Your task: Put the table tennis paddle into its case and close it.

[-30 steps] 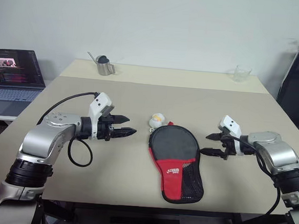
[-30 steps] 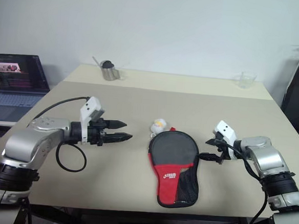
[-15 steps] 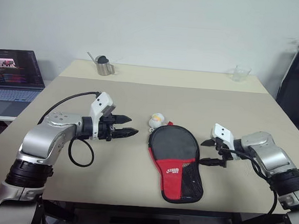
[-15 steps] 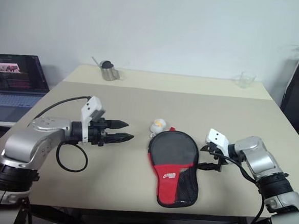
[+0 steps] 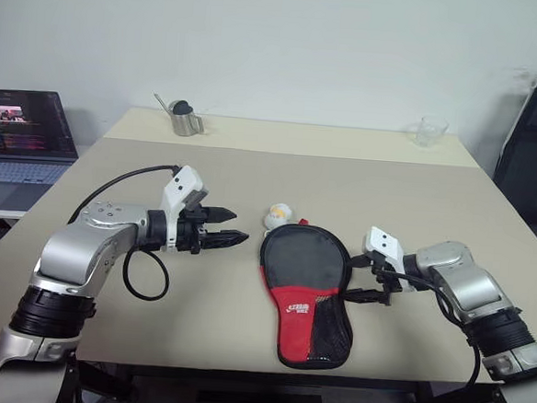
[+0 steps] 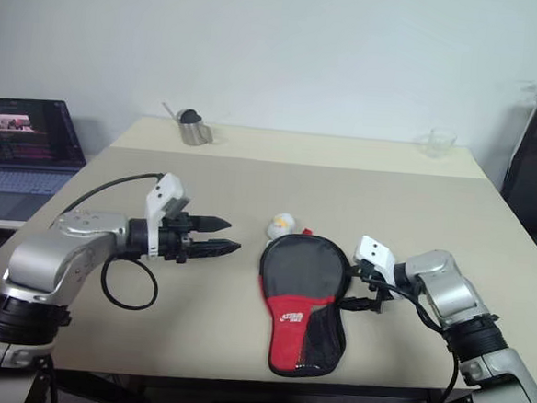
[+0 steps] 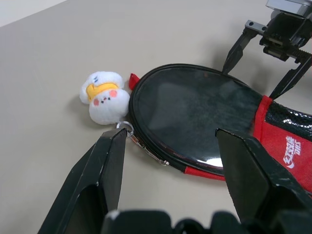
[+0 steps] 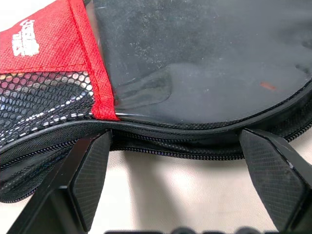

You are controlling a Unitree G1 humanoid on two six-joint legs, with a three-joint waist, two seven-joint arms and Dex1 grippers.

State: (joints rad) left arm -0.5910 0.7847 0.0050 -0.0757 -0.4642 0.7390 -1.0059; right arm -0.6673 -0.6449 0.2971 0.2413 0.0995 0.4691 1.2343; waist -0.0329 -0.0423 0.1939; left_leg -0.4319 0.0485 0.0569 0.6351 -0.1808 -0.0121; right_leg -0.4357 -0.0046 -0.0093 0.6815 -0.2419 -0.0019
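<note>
The case (image 5: 306, 294) lies centre frame, the paddle apparently already inside it. My right gripper (image 5: 363, 276), jaws spread wide, sits at its right edge — I'd pin that rim there. Left gripper (image 5: 232, 238), open and empty, should go for the zipper pull (image 7: 127, 127) — slowly.

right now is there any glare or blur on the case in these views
Left wrist view: a small white glint on the case window near its lower rim, all sharp. Right wrist view: soft sheen on the window, the open right gripper fingers up close and softer. Eye views: even light, no glare.
</note>
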